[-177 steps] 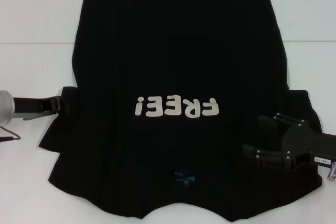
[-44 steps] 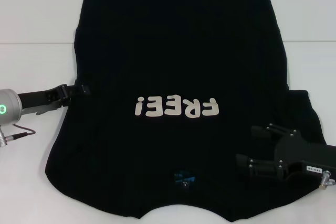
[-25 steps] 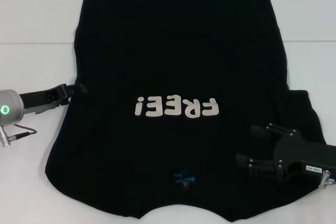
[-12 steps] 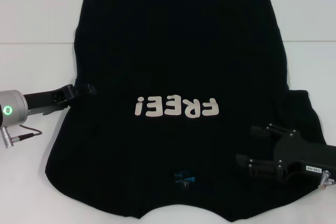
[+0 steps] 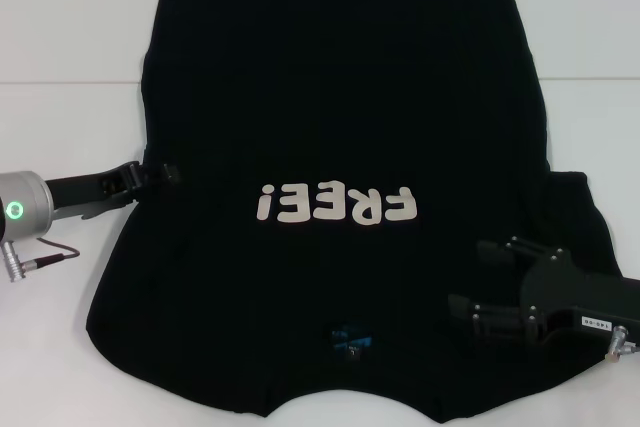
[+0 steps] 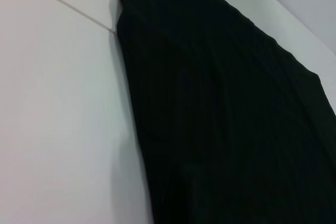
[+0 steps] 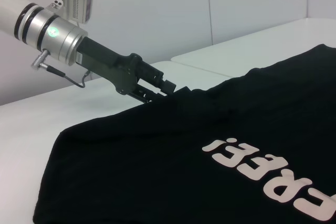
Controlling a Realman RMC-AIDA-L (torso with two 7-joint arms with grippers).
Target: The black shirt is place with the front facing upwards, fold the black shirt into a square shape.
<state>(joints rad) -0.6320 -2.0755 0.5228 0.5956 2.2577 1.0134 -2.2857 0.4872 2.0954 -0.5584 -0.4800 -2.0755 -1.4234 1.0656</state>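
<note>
White table (image 5: pixel 60 37) is covered by the black shirt (image 5: pixel 340 97), the left gripper part open at its left edge; the right gripper (image 5: pixel 470 282) is held released over the near right.

White table (image 5: pixel 70 37) with thin seam; black shirt (image 5: pixel 340 97) spread flat, lettering up

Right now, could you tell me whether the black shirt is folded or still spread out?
Mostly spread: the black shirt lies flat, lettering up. The right sleeve lies out; on the left none shows, where the left gripper meets its edge.
</note>
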